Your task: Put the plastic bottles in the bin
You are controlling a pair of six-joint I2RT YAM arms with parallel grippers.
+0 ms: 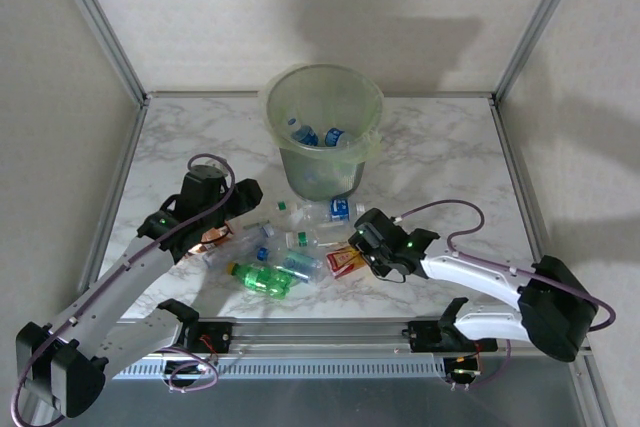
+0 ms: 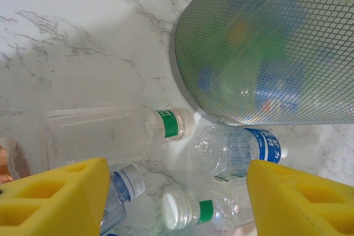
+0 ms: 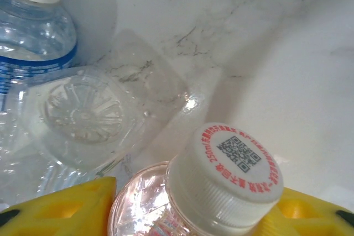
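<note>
The pale-green bin (image 1: 285, 97) stands at the back centre with blue-labelled bottles (image 1: 318, 135) inside. Several crushed plastic bottles (image 1: 300, 240) lie in a pile in front of it, among them a green one (image 1: 262, 278). My left gripper (image 2: 177, 203) is open and hovers over the pile's left side, above a white-capped bottle with a green band (image 2: 188, 209). A blue-labelled bottle (image 2: 243, 147) lies against the bin (image 2: 265, 48). My right gripper (image 3: 193, 214) is shut on a red-labelled bottle (image 1: 345, 262), its white cap (image 3: 227, 175) between the yellow pads (image 3: 61, 208).
A flat clear bottle with a green band (image 2: 110, 134) lies left of the bin's base. A crushed clear bottle (image 3: 88, 114) and a blue-labelled one (image 3: 33, 31) lie just beyond the right gripper. Bare marble (image 1: 450, 157) stretches to the right of the bin; metal frame posts (image 1: 100, 22) flank the table.
</note>
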